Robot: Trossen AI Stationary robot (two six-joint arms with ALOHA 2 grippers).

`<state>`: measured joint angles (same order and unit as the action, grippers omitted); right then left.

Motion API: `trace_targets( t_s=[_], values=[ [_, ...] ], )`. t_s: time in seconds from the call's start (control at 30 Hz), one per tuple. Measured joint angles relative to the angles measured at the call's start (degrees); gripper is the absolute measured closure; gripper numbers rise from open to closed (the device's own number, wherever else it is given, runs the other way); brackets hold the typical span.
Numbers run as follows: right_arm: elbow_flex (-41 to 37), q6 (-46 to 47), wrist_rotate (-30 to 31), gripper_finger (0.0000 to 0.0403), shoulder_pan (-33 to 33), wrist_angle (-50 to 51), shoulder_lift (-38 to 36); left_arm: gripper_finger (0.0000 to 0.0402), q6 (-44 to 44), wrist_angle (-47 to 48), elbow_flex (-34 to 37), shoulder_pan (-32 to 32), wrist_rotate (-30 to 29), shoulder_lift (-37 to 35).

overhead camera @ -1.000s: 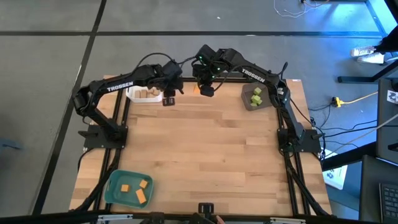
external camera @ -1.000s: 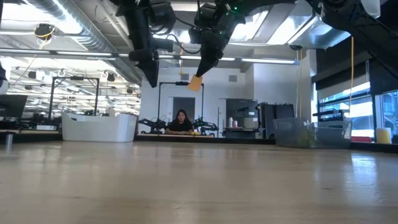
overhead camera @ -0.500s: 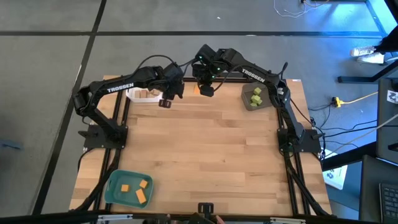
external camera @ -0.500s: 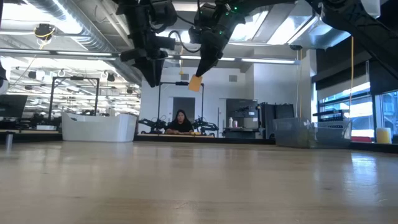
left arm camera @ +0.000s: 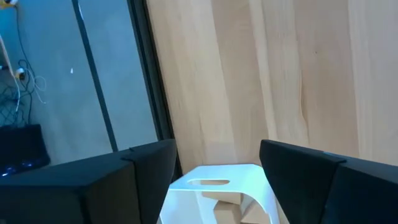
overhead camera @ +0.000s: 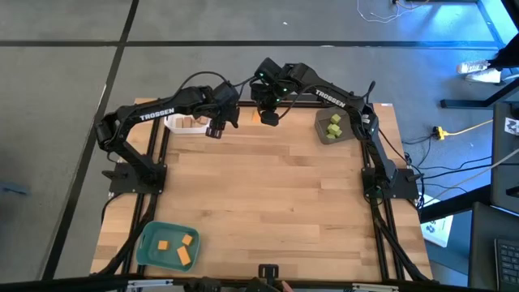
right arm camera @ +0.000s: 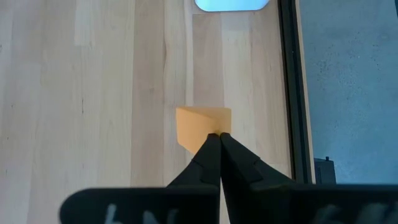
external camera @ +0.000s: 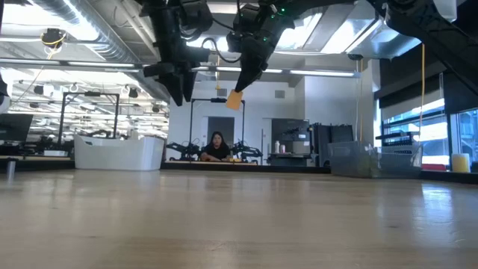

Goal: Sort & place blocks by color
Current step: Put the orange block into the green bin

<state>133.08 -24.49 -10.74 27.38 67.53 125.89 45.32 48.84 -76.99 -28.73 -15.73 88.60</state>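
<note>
An orange block (right arm camera: 203,124) hangs from my right gripper (right arm camera: 216,135), which is shut on it high above the far middle of the table (overhead camera: 276,195). My left gripper (overhead camera: 214,130) stands open just right of the white tray (overhead camera: 173,123). That tray holds tan blocks (overhead camera: 190,122). In the left wrist view its rim (left arm camera: 205,174) shows between the two spread fingers, with nothing held. Green blocks (overhead camera: 334,126) lie in the grey tray (overhead camera: 321,135) at the far right. Orange blocks (overhead camera: 183,255) lie in the teal tray (overhead camera: 147,243) at the near left. My right gripper pinches the orange block by one edge (right arm camera: 214,128) between the very ends of its two fingers. The fingers slant down toward the table's left (external camera: 246,75). The block (external camera: 234,99) hangs tilted below the fingertips, lifted well clear of the table.
The wide middle and near part of the wooden table (external camera: 239,217) lies bare. Black frame rails (overhead camera: 159,154) run along the table's left and right sides. A person (external camera: 217,147) sits in the room far behind the table.
My left gripper has rolled about its own axis above the white tray's right end, and its fingers have spread wider apart. My right gripper has kept still with the orange block.
</note>
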Motion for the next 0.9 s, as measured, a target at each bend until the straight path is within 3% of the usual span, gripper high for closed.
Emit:
trace_targets(
  t_s=[0.37, 0.5, 0.6, 0.8, 0.9],
  values=[
    [0.0, -0.24, 0.0, 0.0403, 0.0, -0.82, 0.0, 0.0175, 0.13, -2.11, 0.0, 0.02, 0.16, 0.0],
    [0.0, -1.14, 0.0, 0.0403, -0.02, -1.11, 0.0, 0.0172, 13.18, -8.69, 0.02, 0.02, 0.15, 0.0],
    [0.0, -1.16, 0.0, 0.0403, -0.02, -1.73, 0.0, 0.0173, 17.47, -12.95, 0.02, 0.02, 0.18, 0.0],
    [0.0, -1.16, 0.0, 0.0403, 0.0, -2.81, 0.0, 0.0172, 17.51, -17.05, 0.02, 0.04, 0.17, 0.0],
    [0.0, -1.14, 0.0, 0.0403, 0.0, -3.14, 0.0, 0.0174, 12.97, -16.99, 0.02, 0.05, 0.18, 0.0]
  ],
)
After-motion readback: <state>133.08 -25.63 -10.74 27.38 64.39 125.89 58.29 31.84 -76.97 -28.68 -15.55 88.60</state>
